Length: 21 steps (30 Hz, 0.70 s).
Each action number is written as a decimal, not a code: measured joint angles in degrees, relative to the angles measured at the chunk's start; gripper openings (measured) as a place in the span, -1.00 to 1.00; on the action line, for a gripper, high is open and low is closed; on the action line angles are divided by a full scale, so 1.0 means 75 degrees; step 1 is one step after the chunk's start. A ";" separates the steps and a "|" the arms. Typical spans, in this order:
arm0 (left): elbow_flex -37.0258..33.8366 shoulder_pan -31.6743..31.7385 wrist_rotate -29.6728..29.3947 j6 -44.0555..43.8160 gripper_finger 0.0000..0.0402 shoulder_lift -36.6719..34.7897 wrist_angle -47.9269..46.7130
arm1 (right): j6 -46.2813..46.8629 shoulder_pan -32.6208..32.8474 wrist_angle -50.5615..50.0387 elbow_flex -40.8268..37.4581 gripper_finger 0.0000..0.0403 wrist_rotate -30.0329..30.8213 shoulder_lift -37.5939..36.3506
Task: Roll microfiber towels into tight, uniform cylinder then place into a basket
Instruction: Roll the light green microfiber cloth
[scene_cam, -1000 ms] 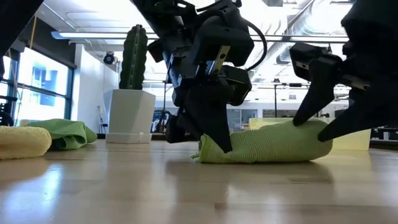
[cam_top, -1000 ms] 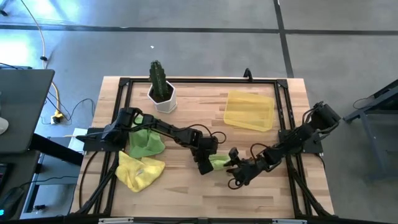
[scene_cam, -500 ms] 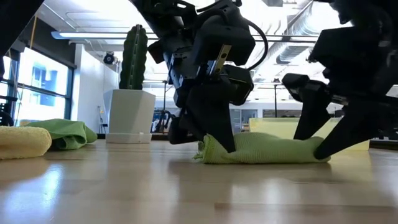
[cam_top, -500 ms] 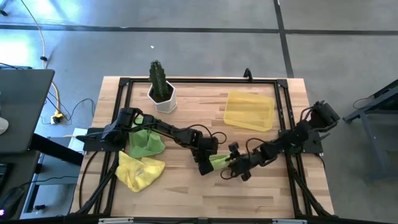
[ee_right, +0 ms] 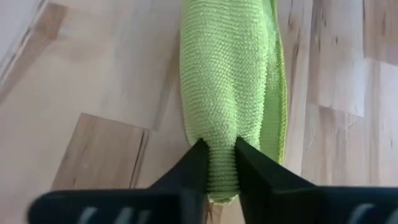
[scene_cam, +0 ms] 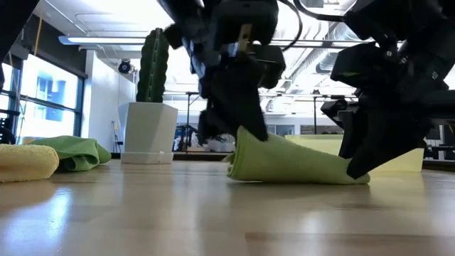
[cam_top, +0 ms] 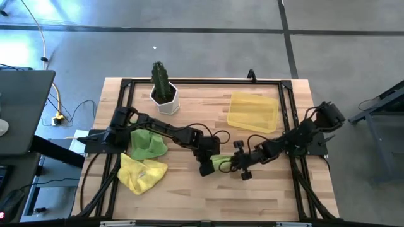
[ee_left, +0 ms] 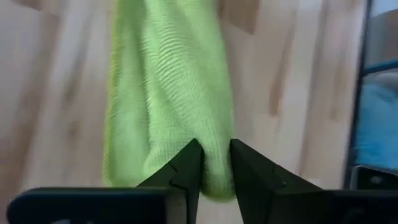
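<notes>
Both hands — left hand [ee_left: 214, 163], right hand [ee_right: 221, 163] — pinch the rolled green towel's [ee_right: 233, 81] ends; low view shows one end raised.

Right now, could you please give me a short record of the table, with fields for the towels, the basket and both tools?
rolled towel: lime green, at mid table
left tool: pinching one end
right tool: pinching the other end
basket: yellow, nothing in it
loose towels: green and yellow, bunched at the left
other: potted cactus
</notes>
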 joint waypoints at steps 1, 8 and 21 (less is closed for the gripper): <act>0.0000 -0.0032 -0.0216 0.0127 -0.62 -0.0077 -0.0208 | 0.0079 -0.0005 -0.0009 -0.0003 -0.85 -0.0072 0.0000; 0.0009 -0.0618 -0.2102 0.1350 -0.61 -0.0533 -0.0947 | 0.0438 -0.0121 0.0060 -0.0011 -0.95 -0.0978 0.0000; 0.0017 -0.2437 -0.5666 0.3805 -0.61 -0.0508 0.0179 | 0.2406 -0.1509 0.0141 -0.0026 -0.98 -0.3488 0.0020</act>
